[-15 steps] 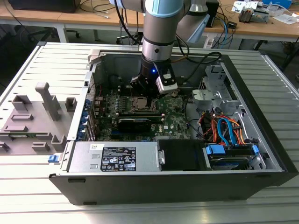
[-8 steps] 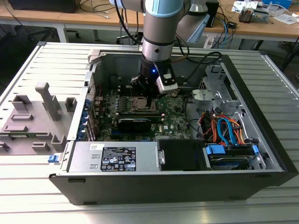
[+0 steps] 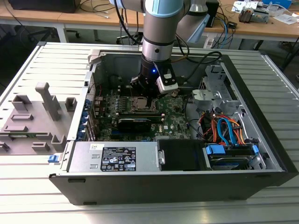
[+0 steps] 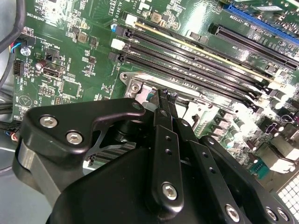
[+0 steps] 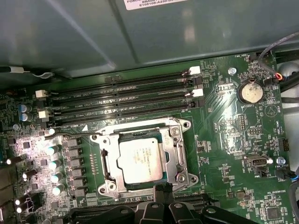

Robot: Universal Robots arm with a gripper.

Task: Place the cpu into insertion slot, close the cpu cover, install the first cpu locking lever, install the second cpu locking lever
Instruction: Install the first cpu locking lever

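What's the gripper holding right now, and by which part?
Nothing: the black gripper is shut at the edge of the silvery square metal cpu cover.

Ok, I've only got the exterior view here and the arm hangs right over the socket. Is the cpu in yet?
Observer: Yes. In the first wrist view the cpu lies flat in the insertion slot.
Operator: And the cover, up or down?
Observer: The cpu cover is down, framing the chip.
Operator: What's the gripper doing?
Observer: In the second wrist view the gripper has its fingers together, with the tips at the cpu cover's edge. I can't tell whether they touch it.
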